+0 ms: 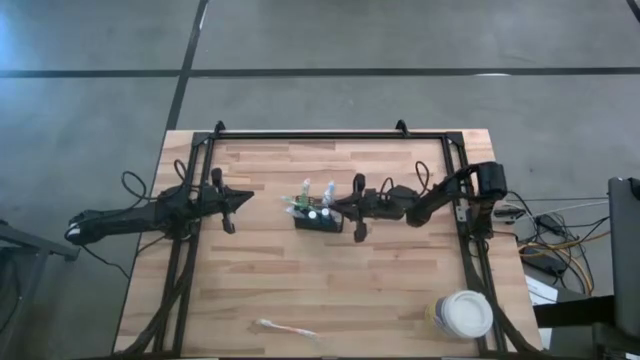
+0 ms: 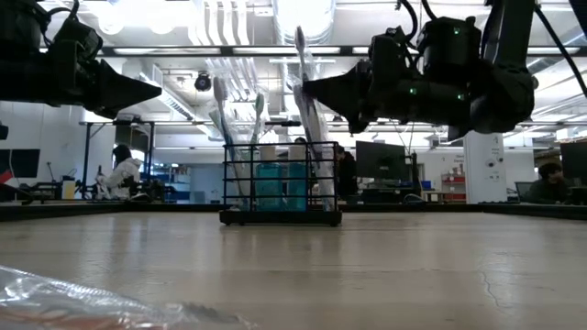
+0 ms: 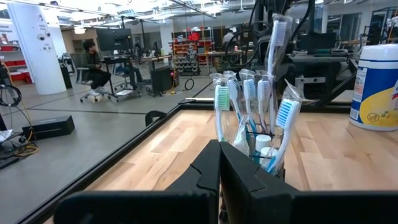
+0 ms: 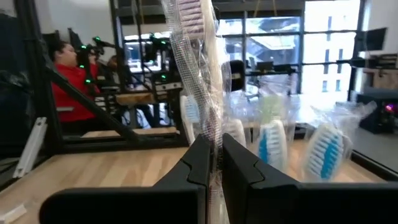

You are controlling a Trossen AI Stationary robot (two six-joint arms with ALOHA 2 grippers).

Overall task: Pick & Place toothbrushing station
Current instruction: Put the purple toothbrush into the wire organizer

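Note:
The toothbrushing station, a small black mesh caddy (image 1: 318, 224), stands on the wooden table near its middle. It holds several wrapped toothbrushes standing upright and also shows in the low view (image 2: 280, 188). My right gripper (image 1: 346, 208) is just right of the caddy, above its rim, shut on a tall wrapped toothbrush (image 2: 304, 64). My left gripper (image 1: 240, 203) hovers left of the caddy, shut and empty; in the left wrist view (image 3: 219, 158) its fingers point at the caddy. My right gripper pinches the wrapped toothbrush's handle (image 4: 215, 127) between its two fingers, below the bristle head. The fingers come level from the table's right side and lie across the handle. The toothbrush stands upright, head up, its lower end down inside the caddy (image 2: 323, 183).
A round white tub (image 1: 465, 314) stands at the near right corner. One loose wrapped toothbrush (image 1: 285, 328) lies near the near edge, left of the middle. A black frame (image 1: 330, 133) runs along the table's far and side edges. People sit in the room beyond.

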